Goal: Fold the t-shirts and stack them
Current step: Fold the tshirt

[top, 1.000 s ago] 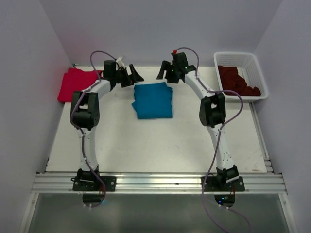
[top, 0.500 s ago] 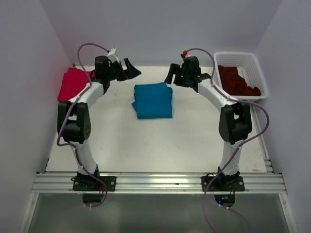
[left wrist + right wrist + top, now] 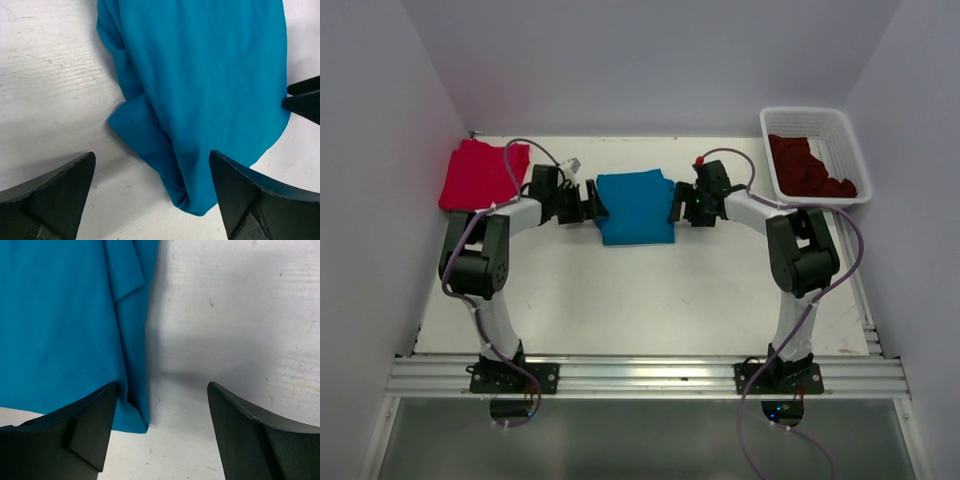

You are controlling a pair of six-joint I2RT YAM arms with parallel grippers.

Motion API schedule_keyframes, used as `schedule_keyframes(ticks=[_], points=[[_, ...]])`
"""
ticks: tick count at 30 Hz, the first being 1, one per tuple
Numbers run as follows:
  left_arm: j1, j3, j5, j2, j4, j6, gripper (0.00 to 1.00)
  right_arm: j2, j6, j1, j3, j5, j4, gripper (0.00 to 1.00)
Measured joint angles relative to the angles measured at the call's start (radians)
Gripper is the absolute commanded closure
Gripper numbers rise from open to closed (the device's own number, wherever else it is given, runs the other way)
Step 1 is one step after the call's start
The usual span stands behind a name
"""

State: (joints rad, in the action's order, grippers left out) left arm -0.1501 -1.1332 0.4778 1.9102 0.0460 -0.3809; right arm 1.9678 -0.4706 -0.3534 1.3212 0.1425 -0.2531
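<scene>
A folded teal t-shirt (image 3: 635, 207) is laid flat in the far half of the worktop (image 3: 650, 290), about midway between its left and right edges. Its left edge is bunched into soft folds, while its right edge is straighter, with a layered hem. The left gripper (image 3: 590, 200) is set low at the shirt's left edge with its jaws spread wide. In the left wrist view one finger is seen over bare worktop and the other at the cloth's corner, and nothing is clamped. The right gripper (image 3: 677, 205) is set at the right edge, jaws apart, one finger over the cloth and one over bare worktop. A red t-shirt (image 3: 480, 173) is laid at the far left corner, well apart from the teal one. Maroon t-shirts (image 3: 810, 165) are heaped in a white basket (image 3: 850, 150) at the far right corner. A broad bare stretch is seen between the teal shirt and the near edge.
</scene>
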Motion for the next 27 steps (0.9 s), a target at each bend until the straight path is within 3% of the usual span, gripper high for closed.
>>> schedule_keyframes(ticks=[6,12,20,27], points=[[0.000,0.002,0.014,0.008,-0.032,0.005,0.00,0.000,-0.007,0.000,-0.021,0.035,0.025,0.25],[0.003,-0.021,0.158,0.105,-0.211,-0.034,0.00,0.000,-0.015,0.000,-0.021,0.064,0.046,0.25],[0.002,-0.119,0.457,0.337,-0.605,-0.271,0.02,0.003,-0.025,0.000,-0.021,0.089,0.060,0.27],[-0.021,-0.163,0.526,0.404,-0.746,-0.395,0.02,0.021,-0.031,-0.002,-0.020,0.098,0.067,0.28]])
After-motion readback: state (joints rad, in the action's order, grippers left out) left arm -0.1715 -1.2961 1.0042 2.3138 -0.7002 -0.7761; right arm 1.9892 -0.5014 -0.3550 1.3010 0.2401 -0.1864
